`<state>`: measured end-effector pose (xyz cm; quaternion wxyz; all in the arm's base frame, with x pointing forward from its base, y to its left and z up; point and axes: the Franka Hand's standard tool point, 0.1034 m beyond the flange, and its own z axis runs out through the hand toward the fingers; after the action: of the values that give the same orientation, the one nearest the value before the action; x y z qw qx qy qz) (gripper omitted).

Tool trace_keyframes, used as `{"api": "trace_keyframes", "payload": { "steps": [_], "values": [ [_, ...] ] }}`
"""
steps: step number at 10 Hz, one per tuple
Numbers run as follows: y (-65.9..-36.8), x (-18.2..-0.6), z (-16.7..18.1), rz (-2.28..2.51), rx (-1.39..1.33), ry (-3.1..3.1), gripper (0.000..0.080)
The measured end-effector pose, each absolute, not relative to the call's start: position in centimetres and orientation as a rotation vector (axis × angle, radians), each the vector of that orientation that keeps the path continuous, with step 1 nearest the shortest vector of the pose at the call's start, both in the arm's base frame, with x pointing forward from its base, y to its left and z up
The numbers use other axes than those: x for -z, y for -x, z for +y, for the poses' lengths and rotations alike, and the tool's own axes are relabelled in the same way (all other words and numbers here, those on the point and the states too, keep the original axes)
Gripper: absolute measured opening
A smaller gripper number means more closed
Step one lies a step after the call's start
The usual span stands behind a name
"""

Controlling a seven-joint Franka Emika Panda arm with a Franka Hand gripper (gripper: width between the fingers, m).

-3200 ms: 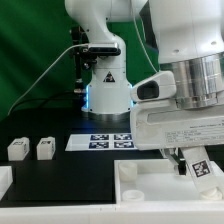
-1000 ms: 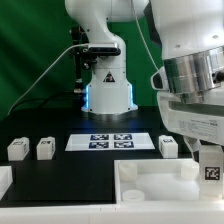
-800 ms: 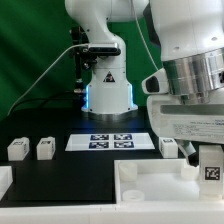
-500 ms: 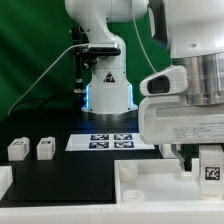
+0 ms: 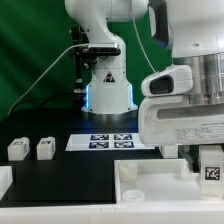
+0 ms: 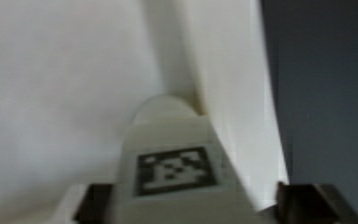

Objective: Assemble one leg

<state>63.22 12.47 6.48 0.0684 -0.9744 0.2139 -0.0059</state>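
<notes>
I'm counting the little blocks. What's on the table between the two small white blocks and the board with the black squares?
Nothing: in the exterior view, only bare black table separates the two legs from the marker board.

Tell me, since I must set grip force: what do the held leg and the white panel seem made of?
The leg looks like matte white plastic, even and glare-free, with a flat printed tag. The white panel seems the same: opaque white, with soft moulded rims. Neither can be confirmed by sight.

Leg [image 5: 211,171] – seemingly matt white plastic – black table [image 5: 60,172] matt.
</notes>
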Motion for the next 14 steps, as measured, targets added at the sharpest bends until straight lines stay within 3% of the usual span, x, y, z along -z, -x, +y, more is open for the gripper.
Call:
{"api": "trace_keyframes", "payload": {
  "steps": [1,7,11,12,13,14],
  "values": [
    [-63.04,-6.26,11.91,0.796,0.000,2.906,0.0297],
    [-62.88,-5.78,12.28,2.023,-0.120,2.180,0.0274],
    [-62.93,-5.78,12.31,2.054,-0.118,2.147,0.0275],
    [-62.92,-5.78,12.35,2.048,-0.118,2.153,0.0481],
    [-62.78,-5.76,12.36,1.874,-0.103,2.306,0.0481],
    [-62.73,-5.85,12.39,1.625,-0.070,2.490,0.0617]
  ]
}}
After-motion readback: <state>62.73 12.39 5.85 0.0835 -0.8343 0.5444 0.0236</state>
